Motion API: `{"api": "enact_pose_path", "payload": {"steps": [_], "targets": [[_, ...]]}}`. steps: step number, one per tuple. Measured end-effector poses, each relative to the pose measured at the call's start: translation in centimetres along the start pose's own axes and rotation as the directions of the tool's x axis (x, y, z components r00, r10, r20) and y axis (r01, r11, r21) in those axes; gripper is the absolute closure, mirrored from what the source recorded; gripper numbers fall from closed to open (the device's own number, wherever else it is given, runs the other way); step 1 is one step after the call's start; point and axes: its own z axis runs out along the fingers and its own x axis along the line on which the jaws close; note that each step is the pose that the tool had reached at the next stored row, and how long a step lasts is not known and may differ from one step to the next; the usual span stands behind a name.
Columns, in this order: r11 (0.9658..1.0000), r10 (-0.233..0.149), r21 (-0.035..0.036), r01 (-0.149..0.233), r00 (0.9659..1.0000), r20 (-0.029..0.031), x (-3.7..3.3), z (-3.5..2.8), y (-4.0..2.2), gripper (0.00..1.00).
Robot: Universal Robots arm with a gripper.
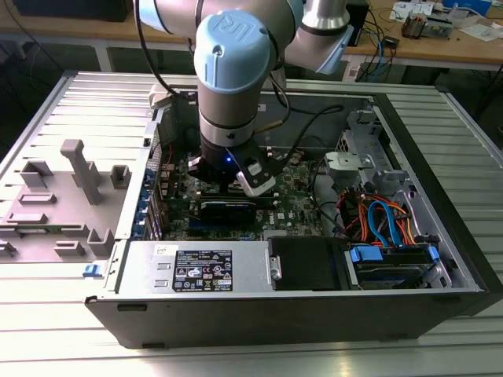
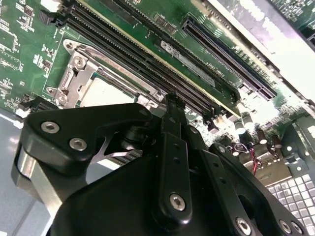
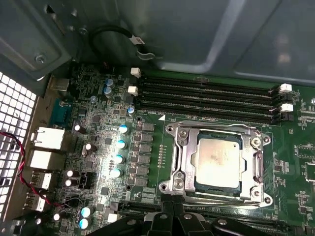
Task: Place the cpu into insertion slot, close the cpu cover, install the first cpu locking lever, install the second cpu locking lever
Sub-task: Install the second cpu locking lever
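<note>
The cpu (image 3: 219,162), a dull silver-grey square, lies flat in the insertion slot (image 3: 216,190) on the green board. The silvery cpu cover (image 3: 186,157) lies down around it, framing the chip. In the second wrist view a corner of the cpu (image 2: 106,93) and the cover (image 2: 74,78) show beyond the black gripper body. My gripper (image 3: 173,209) hovers at one edge of the socket with its fingers pressed together; I see nothing between them. In the second wrist view the gripper (image 2: 171,101) points down at the board beside the socket. The arm (image 1: 228,78) reaches into the open computer case.
Long black memory slots (image 3: 206,96) run beside the socket. Capacitors (image 3: 120,145) and rear ports (image 3: 47,140) stand on the other side, under the case wall (image 3: 197,34). In the exterior view a power supply (image 1: 204,271), drive cables (image 1: 385,220) and a grey fixture (image 1: 78,169) are visible.
</note>
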Motion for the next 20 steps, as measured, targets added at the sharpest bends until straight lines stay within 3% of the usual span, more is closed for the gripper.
{"api": "enact_pose_path", "payload": {"steps": [5, 20], "targets": [[1.0, 0.0, -0.0086, 0.0, 1.0, 0.001, 0.01, 0.26, -0.05, 0.89], [0.9998, -0.001, -0.0188, 0.001, 1.0, 0.0021, 0.4, 0.95, -0.17, 0.89]]}}
